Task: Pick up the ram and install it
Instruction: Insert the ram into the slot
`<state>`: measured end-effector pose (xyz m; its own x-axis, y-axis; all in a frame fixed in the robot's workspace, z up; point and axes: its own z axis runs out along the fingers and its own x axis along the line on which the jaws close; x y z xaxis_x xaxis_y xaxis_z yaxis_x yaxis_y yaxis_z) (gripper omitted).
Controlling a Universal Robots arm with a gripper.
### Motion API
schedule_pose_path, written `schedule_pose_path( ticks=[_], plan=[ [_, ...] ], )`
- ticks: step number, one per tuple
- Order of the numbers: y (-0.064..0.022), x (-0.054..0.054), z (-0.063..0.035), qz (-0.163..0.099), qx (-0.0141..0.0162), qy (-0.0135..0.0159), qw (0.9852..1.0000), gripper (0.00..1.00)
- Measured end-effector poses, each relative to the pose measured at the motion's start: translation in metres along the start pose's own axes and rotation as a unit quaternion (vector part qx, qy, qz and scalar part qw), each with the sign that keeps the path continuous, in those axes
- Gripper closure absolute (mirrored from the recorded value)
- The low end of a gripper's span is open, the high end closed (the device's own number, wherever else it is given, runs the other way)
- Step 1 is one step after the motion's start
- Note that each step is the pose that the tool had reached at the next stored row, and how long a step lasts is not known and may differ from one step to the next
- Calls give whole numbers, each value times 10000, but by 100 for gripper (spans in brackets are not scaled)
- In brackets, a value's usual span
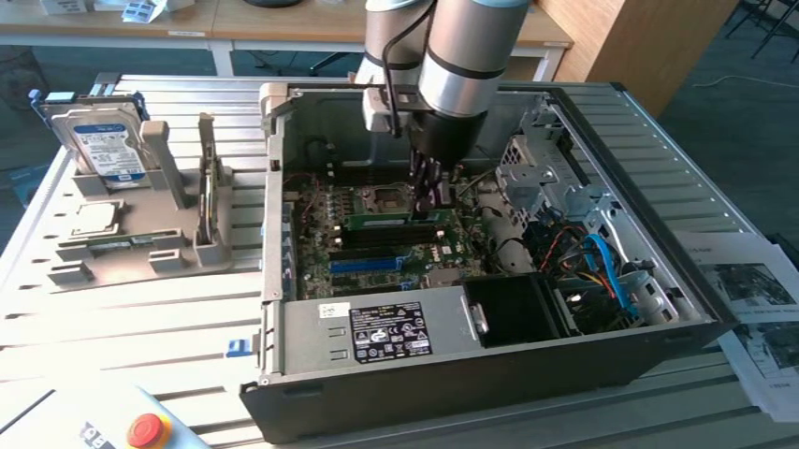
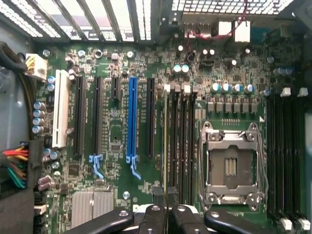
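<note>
While pinching the long, thin green circuit-board ram (image 1: pixel 378 222) on edge, the fingers (image 1: pixel 431 198) hold it over the black memory slots (image 2: pixel 178 141). These lie beside the empty silver processor socket (image 2: pixel 229 161), inside the open black-and-silver computer case (image 1: pixel 268 187) on the slatted metal desk (image 1: pixel 150 309). Pickup looks done, so installing is the step in hand. I judge that seating calls for the stick to sit square over one slot and take an even downward push.
</note>
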<state>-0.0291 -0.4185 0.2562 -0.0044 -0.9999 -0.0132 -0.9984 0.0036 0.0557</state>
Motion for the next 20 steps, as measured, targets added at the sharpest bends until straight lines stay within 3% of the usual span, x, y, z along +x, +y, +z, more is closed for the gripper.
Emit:
schedule_pose_path(
  ticks=[4, 9, 20],
  plan=[
    [-3, -1, 7, 0, 1, -2, 10000, 88],
    [-7, 0, 84, -15, 4, 0, 10000, 88],
    [19, -21, 111, -50, 3, 7, 10000, 88]
  ],
)
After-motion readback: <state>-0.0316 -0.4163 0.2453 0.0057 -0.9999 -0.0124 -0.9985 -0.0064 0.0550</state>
